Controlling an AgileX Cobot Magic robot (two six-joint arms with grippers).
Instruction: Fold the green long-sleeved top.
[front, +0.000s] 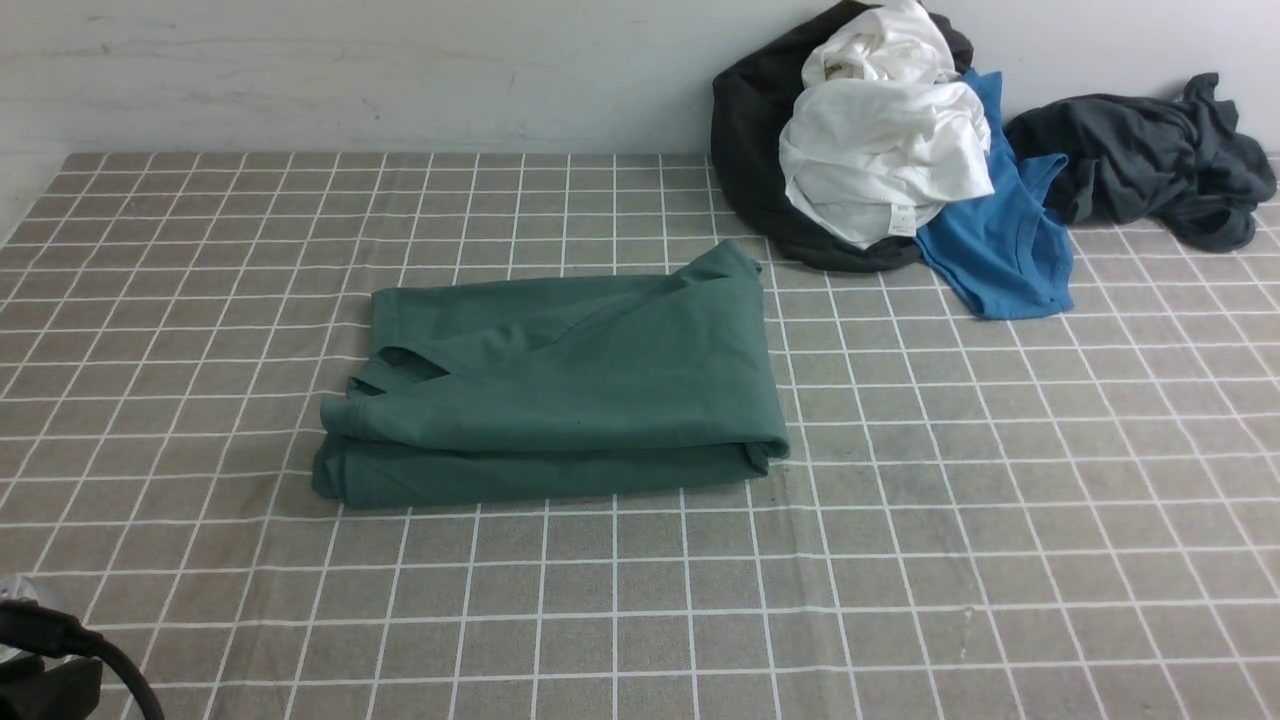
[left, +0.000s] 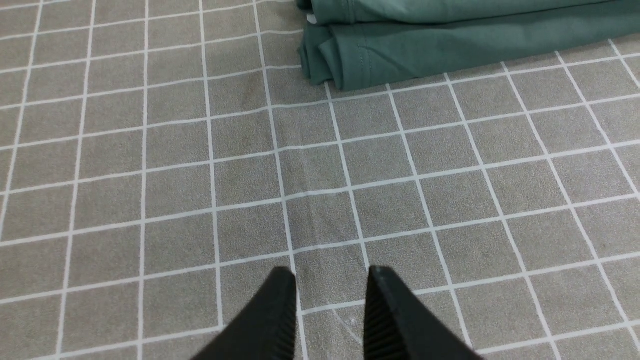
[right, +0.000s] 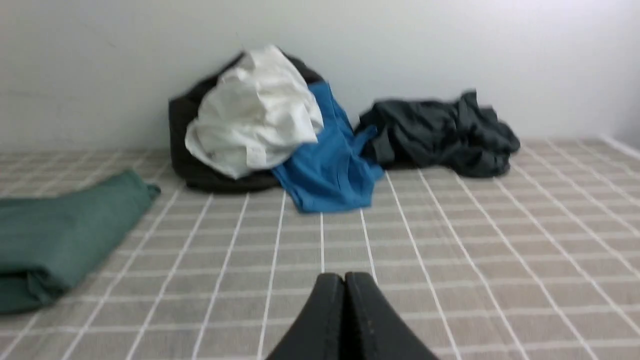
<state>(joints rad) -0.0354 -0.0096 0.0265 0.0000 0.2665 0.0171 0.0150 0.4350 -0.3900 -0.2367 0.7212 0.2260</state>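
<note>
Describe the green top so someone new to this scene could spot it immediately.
Start from the checked tablecloth and look at its middle, well forward of the clothes heap against the wall. There lies the green long-sleeved top, alone. Unlike the crumpled heap, it is folded into a flat, layered rectangle.

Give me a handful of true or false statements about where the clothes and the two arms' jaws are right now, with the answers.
1. The green long-sleeved top lies folded in a flat bundle on the checked tablecloth. True.
2. The left gripper is clamped on the green top. False: its jaws stand apart over bare cloth, clear of the top.
3. The right gripper has its jaws pressed together with nothing between them. True.
4. The white garment lies underneath the blue shirt. False: the white one is piled on top, overlapping the blue.
5. The dark grey garment sits on the green top. False: it lies by the wall, far from it.
</note>
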